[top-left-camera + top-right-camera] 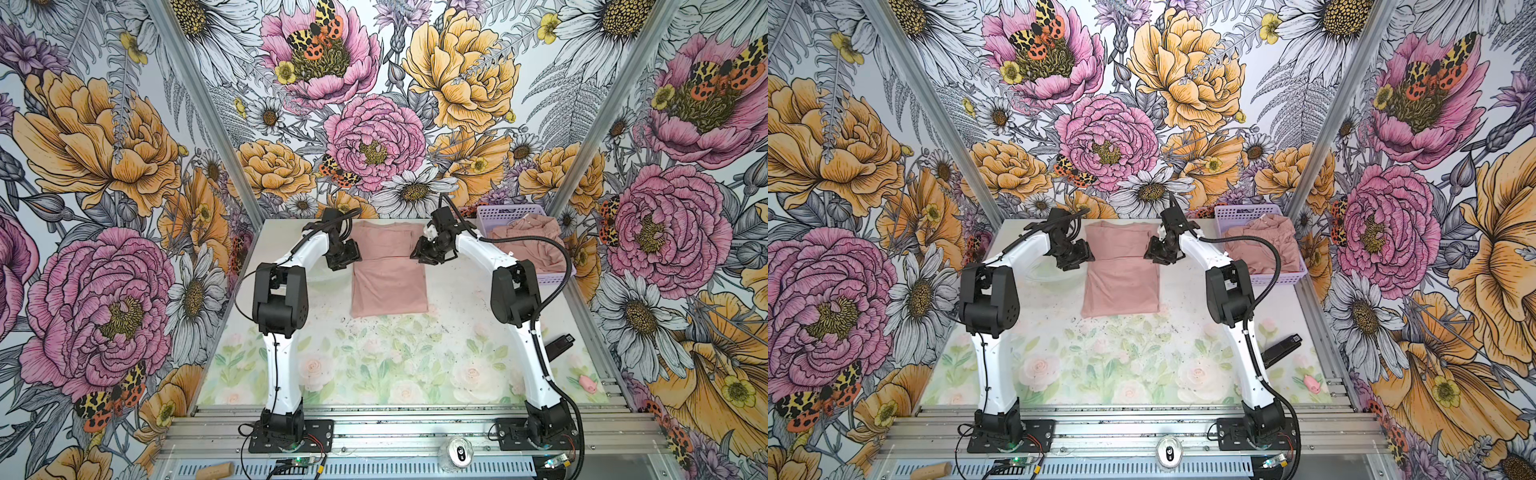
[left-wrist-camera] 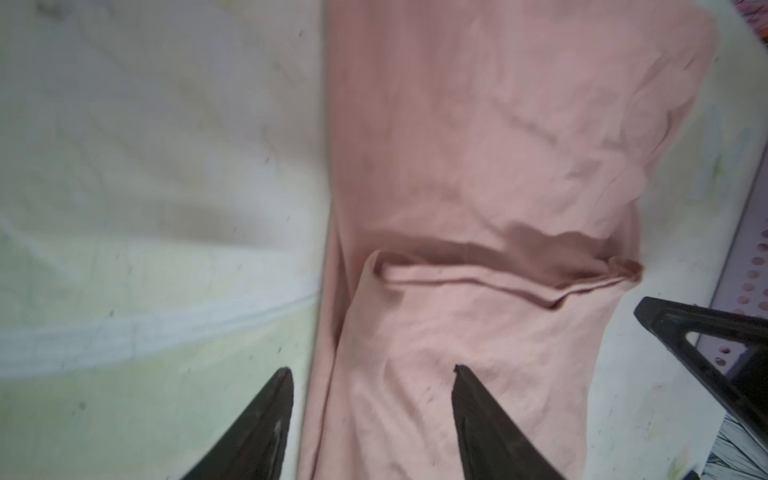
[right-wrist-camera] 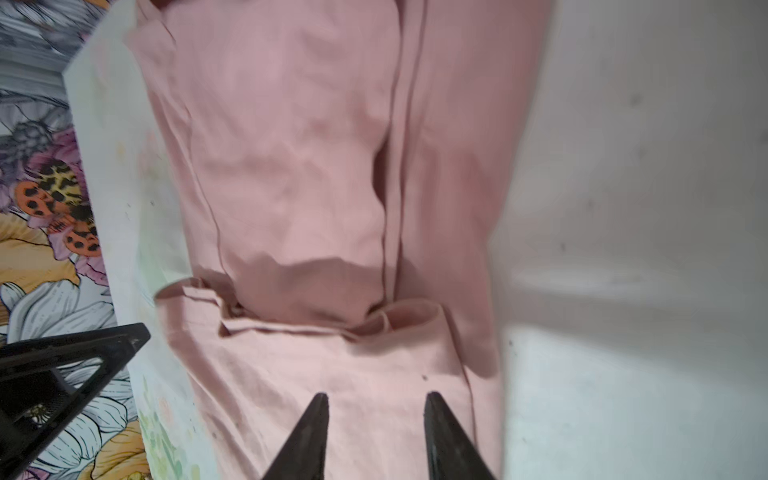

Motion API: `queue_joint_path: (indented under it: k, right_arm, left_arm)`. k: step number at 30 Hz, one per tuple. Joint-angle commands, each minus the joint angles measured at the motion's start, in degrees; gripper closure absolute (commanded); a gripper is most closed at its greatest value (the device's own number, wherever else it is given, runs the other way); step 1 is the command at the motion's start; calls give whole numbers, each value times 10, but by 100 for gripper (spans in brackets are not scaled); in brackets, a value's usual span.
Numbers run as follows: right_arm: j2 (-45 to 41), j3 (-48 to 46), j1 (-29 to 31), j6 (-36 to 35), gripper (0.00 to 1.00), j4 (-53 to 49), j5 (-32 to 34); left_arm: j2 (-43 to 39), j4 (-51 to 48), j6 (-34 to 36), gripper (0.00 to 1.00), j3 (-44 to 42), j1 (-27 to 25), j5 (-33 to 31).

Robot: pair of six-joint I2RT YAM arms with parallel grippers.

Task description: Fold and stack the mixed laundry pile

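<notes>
Folded dusty-pink soft garment [image 1: 388,270] flat at far middle of floral-print surface [image 1: 415,353], left tool [image 2: 372,370] spread at its left edge, right tool [image 3: 376,395] spread over its right edge, neither pinching anything, crumpled pink garments [image 1: 528,245] in lavender perforated basket [image 1: 511,212], far right

a robot test cell in a lab. floral printed wall panels [image 1: 104,166] sit in an aluminium frame [image 1: 202,104]. two robot arms' base plates [image 1: 320,434] are bolted to slotted aluminium rails [image 1: 415,419] at the near edge of the rose-print tabletop [image 1: 374,374], with a bare circuit board [image 1: 297,460] and loose wires beside them.
</notes>
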Motion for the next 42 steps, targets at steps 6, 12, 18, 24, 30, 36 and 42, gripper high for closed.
queue_joint_path:
  k: [6, 12, 18, 24, 30, 36, 42]
  right_arm:
    - [-162, -200, 21, -38, 59, 0, -2]
    - [-201, -285, 27, -44, 59, 6, 5]
    - [-198, -305, 30, -44, 59, 23, 4]
    - [-178, -300, 43, -42, 60, 28, -3]
    - [-173, -312, 45, -45, 70, 29, 6]
    - [-175, -315, 42, -45, 90, 30, 15]
    - [-185, -328, 33, -46, 100, 29, 24]
  left_arm:
    - [-156, 37, -7, 41, -200, 5, -10]
    - [-173, 77, -3, 45, -266, -8, 17]
    - [-168, 110, -1, 47, -293, -12, 41]
    - [-138, 112, 4, 50, -304, -23, 45]
    - [-135, 116, 4, 68, -328, -23, 35]
    - [-134, 125, 2, 92, -340, -22, 36]
    - [-156, 125, 2, 100, -352, -9, 35]
